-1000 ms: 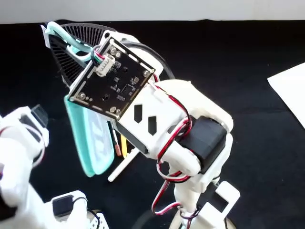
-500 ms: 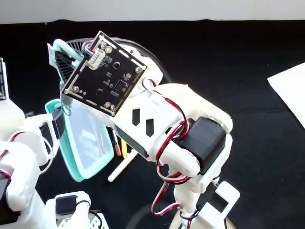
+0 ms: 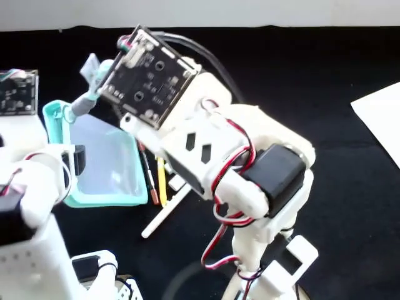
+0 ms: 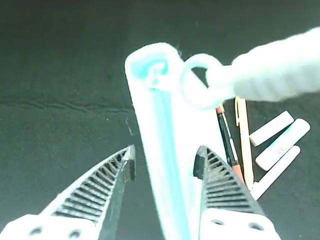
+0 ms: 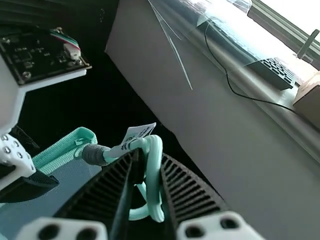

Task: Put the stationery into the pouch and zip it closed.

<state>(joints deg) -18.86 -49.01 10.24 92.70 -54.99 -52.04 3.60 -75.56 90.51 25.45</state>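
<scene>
With the right gripper (image 5: 149,155) pinching the mint-green strap loop (image 5: 154,145) and the left gripper (image 4: 165,152) spread astride the translucent mint-green pouch (image 4: 155,100), pens and white sticks (image 4: 272,142) lying loose just beyond it, a slipping loop may drop the unclamped pouch.

The mint-green zip pouch (image 3: 94,201) is hemmed in: the left claw (image 4: 165,151) straddles one end, the right claw (image 5: 148,155) pinches its mint-green pull loop (image 5: 158,142), and thin pens (image 3: 152,181) and white markers (image 3: 164,211) crowd one side. Beyond them, the black counter (image 3: 337,200) offers passage.
</scene>
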